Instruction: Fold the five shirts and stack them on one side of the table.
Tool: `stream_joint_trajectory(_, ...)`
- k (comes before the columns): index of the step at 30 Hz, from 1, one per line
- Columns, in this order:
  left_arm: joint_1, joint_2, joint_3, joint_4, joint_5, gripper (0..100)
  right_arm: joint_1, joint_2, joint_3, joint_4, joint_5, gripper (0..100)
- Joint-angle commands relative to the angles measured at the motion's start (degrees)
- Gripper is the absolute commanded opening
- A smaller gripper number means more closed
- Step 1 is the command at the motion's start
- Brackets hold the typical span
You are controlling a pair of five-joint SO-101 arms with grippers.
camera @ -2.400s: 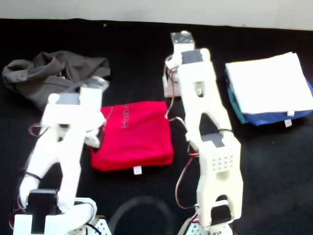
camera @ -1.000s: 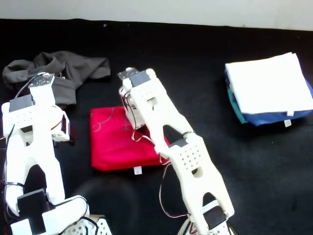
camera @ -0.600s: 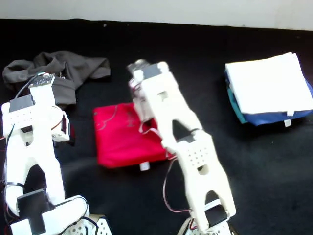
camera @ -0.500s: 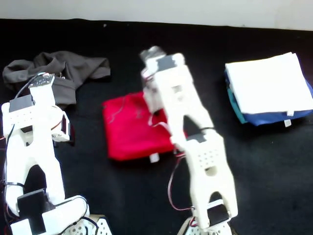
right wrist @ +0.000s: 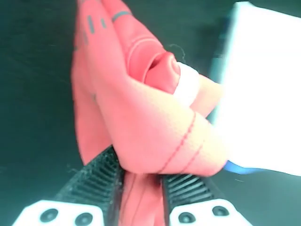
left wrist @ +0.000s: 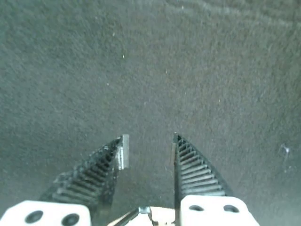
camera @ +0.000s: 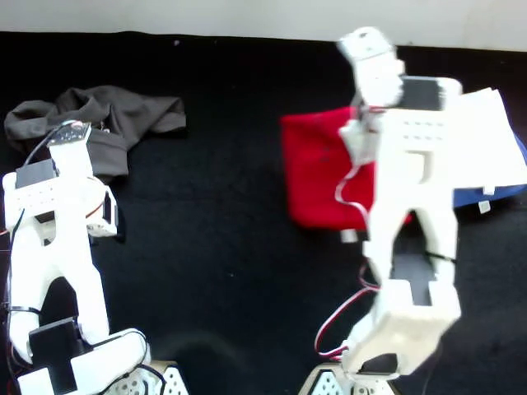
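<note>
High view: red shirt point(camera: 317, 177) sits just beside the folded stack at the table's point(camera: 230, 247) right side, white shirt point(camera: 486, 140) on top, blue shirt point(camera: 498, 196) under it. Right wrist view: right gripper point(right wrist: 138, 162) is clenched on a bunched fold of the red shirt, right next to the white one. Grey shirt point(camera: 90, 123) lies crumpled at far left, well apart from the rest. Left gripper point(left wrist: 148, 146) hangs over bare black tabletop w/ jaws parted, nothing btw them.
</note>
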Motion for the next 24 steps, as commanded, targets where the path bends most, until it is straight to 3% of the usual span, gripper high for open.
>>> stream_joint_trajectory(1, -0.3, -1.5, -0.1, -1.1, -0.5, 16, 6.1, -7.2, 0.0, 0.6, 7.6, 0.7)
stream_joint_trajectory(11, -0.2, -1.5, -0.1, -1.3, -0.5, 16, 17.4, -10.3, -3.4, -0.2, 19.2, 0.7)
stream_joint_trajectory(24, -0.2, -1.5, -0.1, -1.3, -0.5, 16, 25.5, 12.1, -21.9, -13.6, 19.7, 0.7)
